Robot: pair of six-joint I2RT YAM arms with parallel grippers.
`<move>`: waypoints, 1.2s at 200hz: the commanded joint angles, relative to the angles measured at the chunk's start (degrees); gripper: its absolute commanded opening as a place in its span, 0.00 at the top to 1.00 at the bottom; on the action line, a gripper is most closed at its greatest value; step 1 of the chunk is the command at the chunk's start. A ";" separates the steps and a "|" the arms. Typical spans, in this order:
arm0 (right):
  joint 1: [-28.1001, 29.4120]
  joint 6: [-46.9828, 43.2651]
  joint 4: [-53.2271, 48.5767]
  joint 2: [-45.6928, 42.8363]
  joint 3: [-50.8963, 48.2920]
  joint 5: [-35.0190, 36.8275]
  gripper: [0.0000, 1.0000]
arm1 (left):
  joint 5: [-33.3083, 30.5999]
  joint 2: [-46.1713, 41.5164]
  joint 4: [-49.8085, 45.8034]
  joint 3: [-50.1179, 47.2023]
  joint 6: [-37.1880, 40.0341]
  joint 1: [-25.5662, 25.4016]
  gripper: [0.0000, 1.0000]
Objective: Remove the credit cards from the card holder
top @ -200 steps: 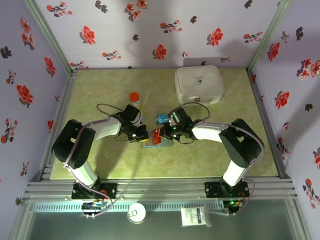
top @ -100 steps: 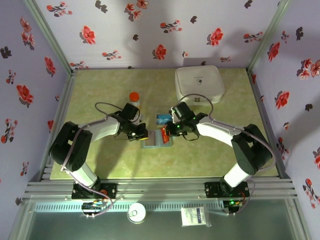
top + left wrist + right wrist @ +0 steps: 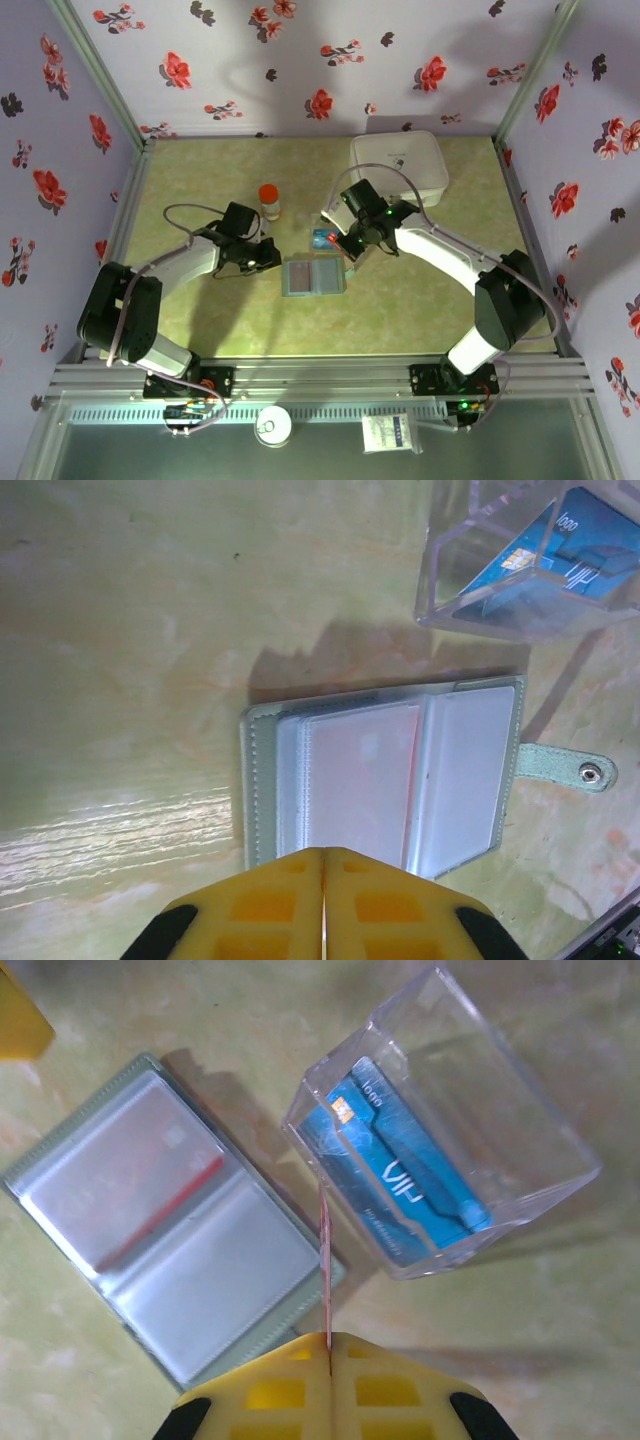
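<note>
The grey-blue card holder (image 3: 313, 275) lies open and flat on the table, its clear sleeves up (image 3: 390, 770) (image 3: 150, 1220). A pinkish-red card (image 3: 365, 770) shows through one sleeve. My right gripper (image 3: 349, 250) (image 3: 329, 1338) is shut on a red credit card (image 3: 324, 1260), seen edge-on, above the gap between the holder and a clear plastic box (image 3: 440, 1130). A blue credit card (image 3: 400, 1180) (image 3: 570, 540) lies in that box. My left gripper (image 3: 272, 257) (image 3: 325, 855) is shut on nothing, just off the holder's left edge.
An orange-capped bottle (image 3: 269, 200) stands behind the left gripper. A large white rounded box (image 3: 398, 165) sits at the back right, behind the right arm. The clear box (image 3: 325, 238) stands just behind the holder. Flowered walls close in three sides.
The right gripper has drawn the red card out of the holder and carried it up and back toward the clear box. The left gripper has pulled back left off the holder.
</note>
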 commanded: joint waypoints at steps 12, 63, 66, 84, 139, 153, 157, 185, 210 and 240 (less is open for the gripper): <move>-2.76 -17.74 -6.06 3.82 6.97 -2.73 1.00 | -0.49 -1.37 -0.51 -1.77 1.02 0.94 0.92; -6.19 -25.71 -13.25 12.59 19.23 -10.03 1.00 | -0.13 -0.76 0.02 -2.64 0.58 1.21 0.92; -6.28 -26.11 -13.79 13.27 20.13 -10.43 1.00 | -0.07 -0.74 -0.03 -2.66 0.61 1.17 0.92; -7.01 -28.46 -17.38 17.43 25.71 -11.93 1.00 | 0.04 -0.91 -0.15 -2.57 0.50 1.28 0.92; -9.05 -33.95 -28.36 30.25 43.03 -13.75 1.00 | 0.00 -1.01 -1.18 -2.84 0.64 1.56 0.92; -9.56 -35.22 -32.22 33.83 48.21 -14.24 1.00 | -0.02 -0.94 -1.23 -2.92 0.58 1.65 0.92; -9.78 -35.89 -33.77 34.88 49.71 -14.63 1.00 | 0.02 -0.90 -1.28 -2.92 0.59 1.61 0.92; -10.64 -38.29 -41.66 41.29 59.35 -15.31 1.00 | -0.02 -0.75 -1.50 -3.18 0.60 1.82 0.92; -10.73 -40.15 -45.22 44.16 63.07 -16.98 1.00 | -0.04 -0.68 -1.59 -3.19 0.74 2.12 0.92; -10.68 -40.67 -44.82 45.11 63.38 -18.70 1.00 | -0.01 -0.50 -1.48 -3.36 0.53 2.26 0.92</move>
